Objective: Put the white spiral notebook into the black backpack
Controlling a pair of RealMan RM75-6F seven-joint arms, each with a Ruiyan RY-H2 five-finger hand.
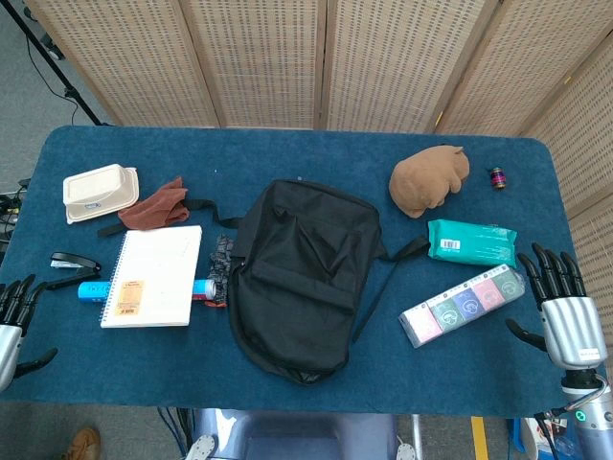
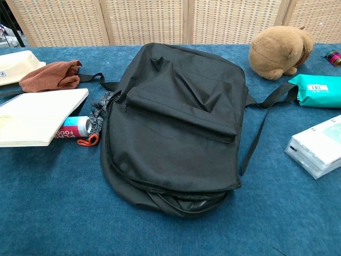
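The white spiral notebook lies on top of the blue-red can, left of centre, with an orange label near its lower left corner; its right part also shows in the chest view as notebook. The black backpack lies flat in the middle, backpack, its zipper partly undone along the near edge. My left hand hovers at the table's left front edge, fingers spread, holding nothing. My right hand sits at the right front edge, fingers spread and empty. Neither hand shows in the chest view.
A white clamshell box, rust cloth and black stapler sit around the notebook, and a blue-red can lies under it. On the right are a brown plush, teal wipes pack, a clear sachet box and a small spool.
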